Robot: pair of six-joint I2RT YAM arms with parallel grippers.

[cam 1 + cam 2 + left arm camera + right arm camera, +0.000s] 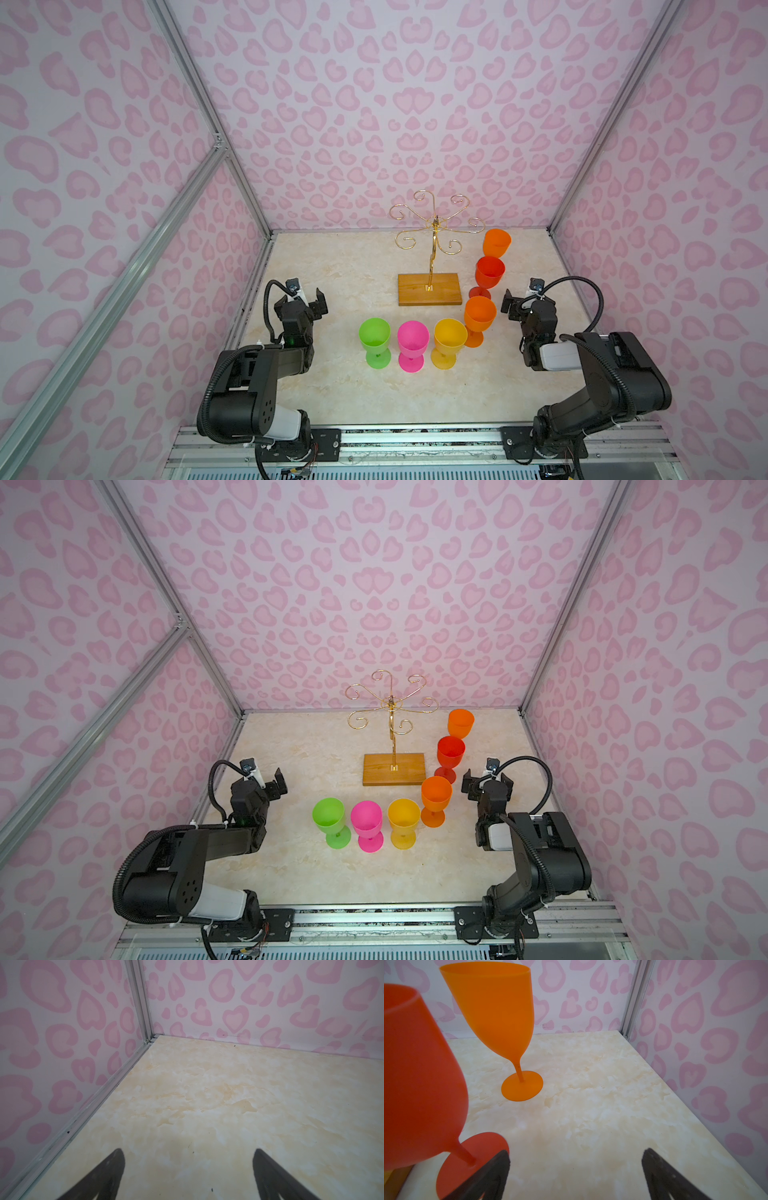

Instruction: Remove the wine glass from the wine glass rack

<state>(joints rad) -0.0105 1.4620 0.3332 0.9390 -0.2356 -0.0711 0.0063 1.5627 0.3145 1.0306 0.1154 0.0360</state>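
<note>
Right hand (pixel 575 1155): jaws wide apart, nothing between them, low over the table (pixel 353 395) on the right.
Nearest thing: red wine glass (pixel 421 1074), upright just left of that hand. One finger (pixel 492 1167) overlaps its foot in the right wrist view, and contact cannot be told.
Left hand (pixel 188 1153): jaws wide apart, empty, over bare table on the left.
Wine glass rack (pixel 435 221): far centre on its wooden base (pixel 429 289). No glass hangs on any curled arm.
Other glasses: far orange wine glass (pixel 496 243) and near orange wine glass (pixel 480 313) flank the red one. The yellow wine glass (pixel 450 336), pink wine glass (pixel 412 338) and green wine glass (pixel 374 336) stand in a near row.
Task state: it looks not yet started, with all six glasses standing on the table.
Handling: they look like light, stiff, smooth plastic. The tall bowl on a thin stem probably tips easily.
Where to hold: the stem or the low part of the bowl.
Right wrist view only: the red glass's stem and foot up close.
Top views only: the bare rack and the full row of glasses.
Left wrist view: only table and wall corner.
</note>
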